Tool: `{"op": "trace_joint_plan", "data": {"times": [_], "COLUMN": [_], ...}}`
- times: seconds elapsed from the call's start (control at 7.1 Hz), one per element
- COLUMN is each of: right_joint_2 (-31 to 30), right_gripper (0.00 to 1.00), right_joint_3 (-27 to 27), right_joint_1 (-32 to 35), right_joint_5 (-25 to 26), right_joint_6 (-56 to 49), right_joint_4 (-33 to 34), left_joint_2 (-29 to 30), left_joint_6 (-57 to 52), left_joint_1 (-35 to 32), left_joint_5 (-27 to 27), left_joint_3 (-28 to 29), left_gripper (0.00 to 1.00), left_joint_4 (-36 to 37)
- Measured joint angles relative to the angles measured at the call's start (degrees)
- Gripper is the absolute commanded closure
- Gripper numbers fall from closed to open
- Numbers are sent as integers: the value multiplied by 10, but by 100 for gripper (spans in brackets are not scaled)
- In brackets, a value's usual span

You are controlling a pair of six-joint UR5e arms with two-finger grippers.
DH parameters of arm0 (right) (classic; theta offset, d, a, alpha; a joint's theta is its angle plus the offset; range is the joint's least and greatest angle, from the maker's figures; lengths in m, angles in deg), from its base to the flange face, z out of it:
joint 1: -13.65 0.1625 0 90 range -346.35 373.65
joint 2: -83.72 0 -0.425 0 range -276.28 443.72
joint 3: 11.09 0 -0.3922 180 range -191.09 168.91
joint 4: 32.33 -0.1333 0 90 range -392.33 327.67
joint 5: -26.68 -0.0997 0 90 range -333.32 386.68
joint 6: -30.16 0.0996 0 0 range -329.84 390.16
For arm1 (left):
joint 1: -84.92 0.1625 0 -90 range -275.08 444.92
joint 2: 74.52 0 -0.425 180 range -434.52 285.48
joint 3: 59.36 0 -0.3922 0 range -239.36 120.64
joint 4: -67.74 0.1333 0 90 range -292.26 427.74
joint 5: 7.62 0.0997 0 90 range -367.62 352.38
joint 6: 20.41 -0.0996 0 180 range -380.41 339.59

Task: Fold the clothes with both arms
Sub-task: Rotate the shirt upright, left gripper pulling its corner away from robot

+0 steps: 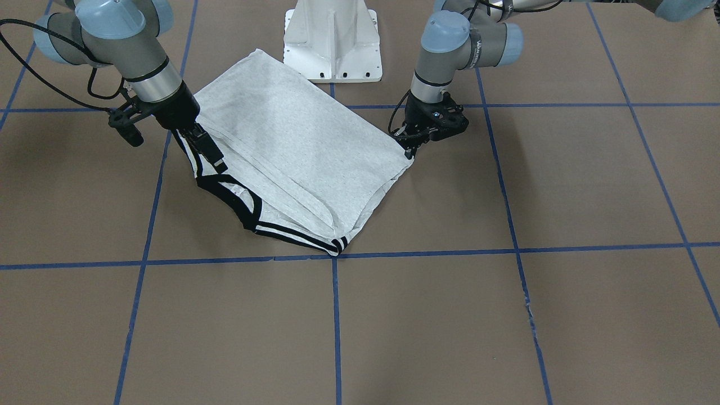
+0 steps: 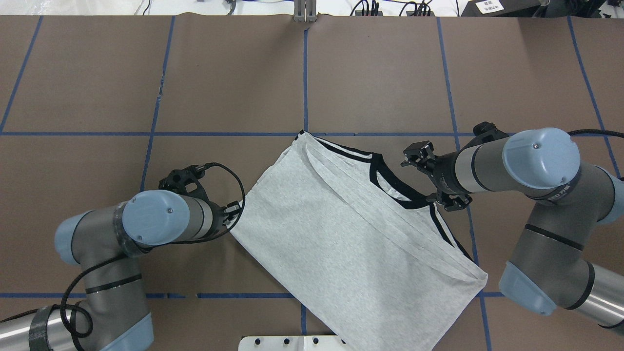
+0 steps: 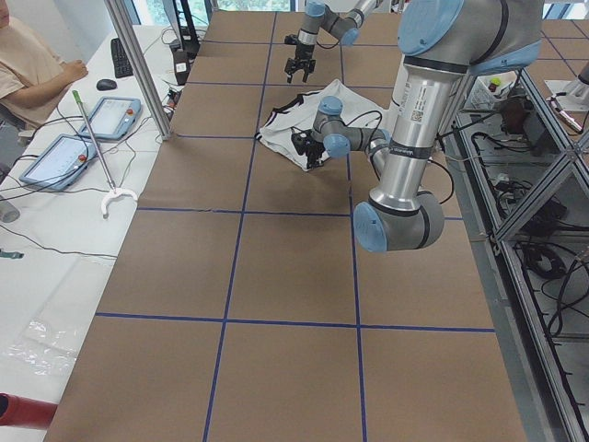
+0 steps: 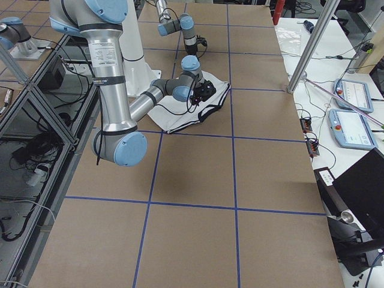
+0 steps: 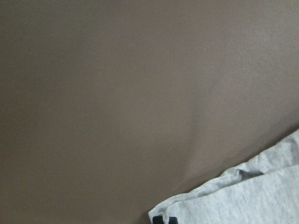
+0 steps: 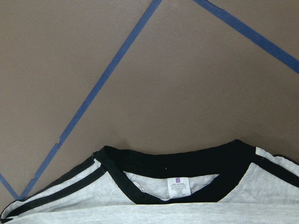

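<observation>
The grey T-shirt [image 1: 304, 146] lies flat on the table, folded into an oblong, with its black collar [image 6: 177, 161] and shoulder stripes up and its print hidden. It also shows in the overhead view [image 2: 351, 243]. My left gripper [image 1: 412, 151] is low at the hem corner. Its dark fingertips [image 5: 164, 220] sit close together on that corner [image 5: 233, 196], shut on it. My right gripper [image 1: 218, 164] is tilted down above the shoulder beside the collar, its fingers wide open clear of the cloth. In the overhead view it [image 2: 441, 201] is at the collar's right end.
The white pedestal base [image 1: 333, 39] stands just behind the shirt. Brown table paper with blue tape lines [image 1: 336, 315] spreads all round. In the left side view an operator [image 3: 28, 69] sits at a side desk with tablets.
</observation>
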Motion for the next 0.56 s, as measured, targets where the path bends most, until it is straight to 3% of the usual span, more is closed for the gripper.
{"op": "trace_joint_plan", "data": {"times": [0.28, 0.56], "right_joint_2": [6, 18], "right_gripper": [0, 0], "right_joint_3": [-2, -5], "right_joint_1": [-1, -3], "right_joint_5": [14, 26], "right_joint_6": [0, 0], "right_joint_4": [0, 0], "left_joint_2": [29, 129], "left_joint_6": [-105, -150], "left_joint_1": [-88, -168], "left_joint_5": [-2, -3], "left_joint_3": [37, 152], "left_gripper": [100, 100], "left_joint_4": [-1, -19]}}
